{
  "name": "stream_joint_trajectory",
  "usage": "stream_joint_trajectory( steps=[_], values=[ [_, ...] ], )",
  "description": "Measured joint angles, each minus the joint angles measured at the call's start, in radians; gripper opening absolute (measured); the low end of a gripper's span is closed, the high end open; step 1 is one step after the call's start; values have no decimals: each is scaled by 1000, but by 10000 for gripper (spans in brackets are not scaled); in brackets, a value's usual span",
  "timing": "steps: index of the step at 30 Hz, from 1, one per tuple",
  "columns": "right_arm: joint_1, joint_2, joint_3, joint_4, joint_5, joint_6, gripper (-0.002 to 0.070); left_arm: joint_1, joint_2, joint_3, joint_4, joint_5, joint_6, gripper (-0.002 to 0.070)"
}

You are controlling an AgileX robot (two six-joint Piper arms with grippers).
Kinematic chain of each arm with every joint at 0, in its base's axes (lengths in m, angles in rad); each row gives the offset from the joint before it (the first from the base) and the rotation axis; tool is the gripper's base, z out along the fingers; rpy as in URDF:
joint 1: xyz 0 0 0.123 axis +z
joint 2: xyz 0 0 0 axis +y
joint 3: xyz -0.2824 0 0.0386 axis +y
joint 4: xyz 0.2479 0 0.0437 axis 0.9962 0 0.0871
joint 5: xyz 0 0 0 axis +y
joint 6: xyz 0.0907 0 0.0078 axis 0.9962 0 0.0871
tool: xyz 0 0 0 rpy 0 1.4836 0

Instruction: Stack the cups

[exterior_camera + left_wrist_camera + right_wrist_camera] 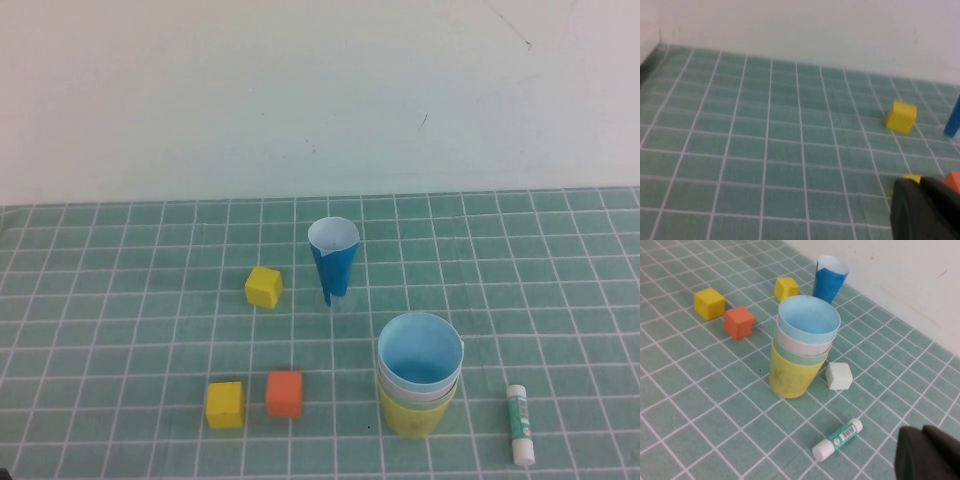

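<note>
The cups (420, 375) — four small tapered plastic tumblers — sit nested in one upright stack on the green tiled desk (120, 330), yellow on the bottom, then pale green, pale pink, and light blue on top. Neither claw is near them. The left claw (925, 207) shows up only as a dark shape at the edge of its own wrist view, pinched closed with nothing in it, and the right claw (930, 452) is the same deal — closed up, holding nothing.

Just beside the stack is a small white foam cube (839, 375), and near it a white glue stick with a green label (519, 424). Behind the stack stands a narrow dark-blue cone cup with a white inside (333, 258). Off to the left are a yellow cube (263, 287), another yellow cube (225, 404) and an orange cube (284, 393).
</note>
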Motion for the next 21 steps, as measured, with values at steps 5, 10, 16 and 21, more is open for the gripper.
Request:
stream_joint_trajectory(
  steps=[5, 10, 16, 21],
  values=[
    [0, 0, 1, 0, 0, 0, -1, 1, -2, -2, -34, 34, 38, -1],
    [0, 0, 1, 2, 0, 0, -1, 1, -3, -2, -62, 35, 96, -1],
    [0, 0, 1, 2, 0, 0, -1, 2, -4, -2, -85, 36, 140, -1],
    [0, 0, 1, 2, 0, 0, -1, 2, -6, -2, -146, 38, 142, -1]
  ],
)
